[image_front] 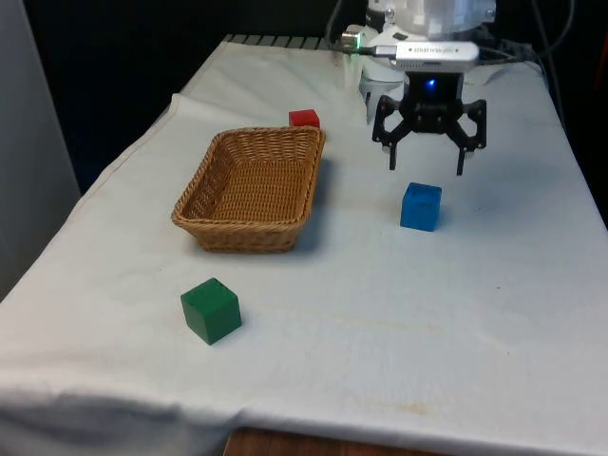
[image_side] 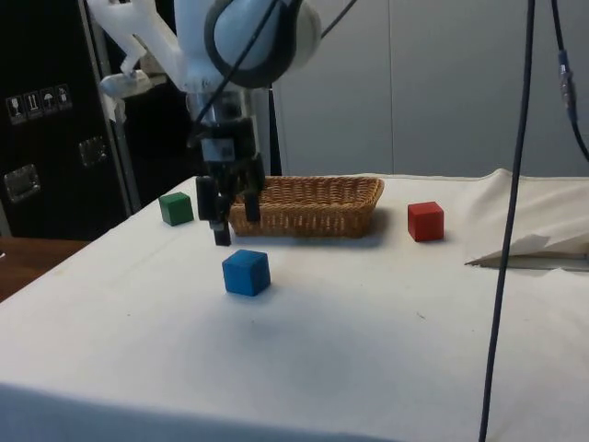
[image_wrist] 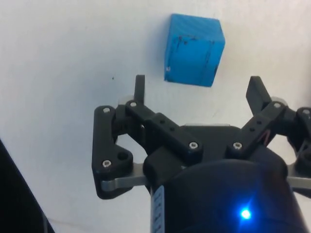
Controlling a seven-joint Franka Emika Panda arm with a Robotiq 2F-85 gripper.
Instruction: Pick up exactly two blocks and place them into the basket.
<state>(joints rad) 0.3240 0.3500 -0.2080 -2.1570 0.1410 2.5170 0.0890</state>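
Note:
A blue block (image_front: pixel 420 206) (image_side: pixel 246 273) (image_wrist: pixel 194 49) rests on the white cloth. My gripper (image_front: pixel 427 163) (image_side: pixel 231 228) (image_wrist: pixel 197 88) hangs open just above and behind it, nothing between its fingers. The wicker basket (image_front: pixel 213 177) (image_side: pixel 363 204) stands empty toward the front view's left of the gripper. A red block (image_front: pixel 304 118) (image_side: pixel 425 221) sits just beyond the basket's far rim. A green block (image_front: pixel 211 310) (image_side: pixel 176 208) lies near the front edge, on the near side of the basket.
The cloth is rumpled at the far corner (image_side: pixel 529 247). A black cable (image_side: pixel 512 212) hangs down in the side view. The table's front edge (image_front: pixel 313 439) shows bare wood below the cloth.

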